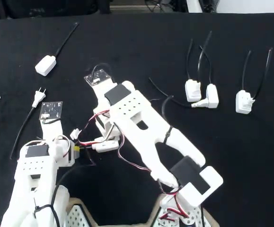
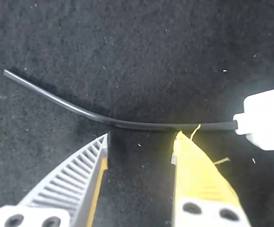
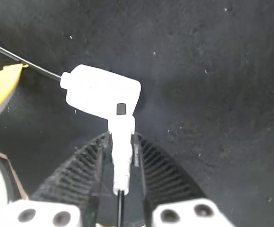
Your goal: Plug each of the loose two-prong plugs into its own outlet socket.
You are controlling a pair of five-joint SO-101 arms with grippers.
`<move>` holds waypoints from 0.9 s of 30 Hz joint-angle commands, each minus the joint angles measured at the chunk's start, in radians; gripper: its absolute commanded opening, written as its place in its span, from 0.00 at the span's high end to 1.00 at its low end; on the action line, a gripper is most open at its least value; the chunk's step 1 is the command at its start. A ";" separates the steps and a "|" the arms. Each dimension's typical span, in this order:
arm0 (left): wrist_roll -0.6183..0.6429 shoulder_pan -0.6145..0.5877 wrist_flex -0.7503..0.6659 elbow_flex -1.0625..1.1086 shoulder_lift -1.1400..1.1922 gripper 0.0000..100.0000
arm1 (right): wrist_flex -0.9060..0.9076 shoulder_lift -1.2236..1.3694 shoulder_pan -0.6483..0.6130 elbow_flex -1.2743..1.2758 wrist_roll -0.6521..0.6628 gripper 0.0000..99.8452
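Your right gripper (image 3: pixel 122 140) is clamped on the body of a white plug (image 3: pixel 123 126). It holds the plug in line with its cord, so the nose points straight at the white socket (image 3: pixel 101 92). Dark prongs show between the two, so I judge the plug is not in yet. Your left gripper (image 2: pixel 141 137) is part open, both fingertips on the near side of the socket's thin black cable (image 2: pixel 80 111), with the yellow tip touching it. That is a sensible place to brace the socket against the push, though nothing is pinched. The right wrist view gives you the plug and socket and the yellow finger beside the cable. The left wrist view gives you the gap between the fingers and the socket's end just beside them. The high view adds what remains: a loose plug (image 1: pixel 39 97) lying on the black table (image 1: pixel 141 42) near the left arm, and an empty socket (image 1: pixel 45 65) just beyond it. Three pairs (image 1: pixel 211 97) that look already mated sit well apart on the other side. From overhead the right arm lies across the working pair, so trust the wrist views for seating.
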 commanded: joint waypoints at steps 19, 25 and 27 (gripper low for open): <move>-0.006 -0.012 -0.015 -0.005 -0.017 0.78 | 0.123 0.088 -0.055 -0.134 -0.265 0.99; -0.006 -0.012 -0.015 -0.005 -0.017 0.78 | 0.138 0.159 -0.043 -0.186 -0.284 0.99; -0.006 -0.012 -0.015 -0.005 -0.017 0.78 | 0.155 0.171 -0.032 -0.217 -0.327 0.99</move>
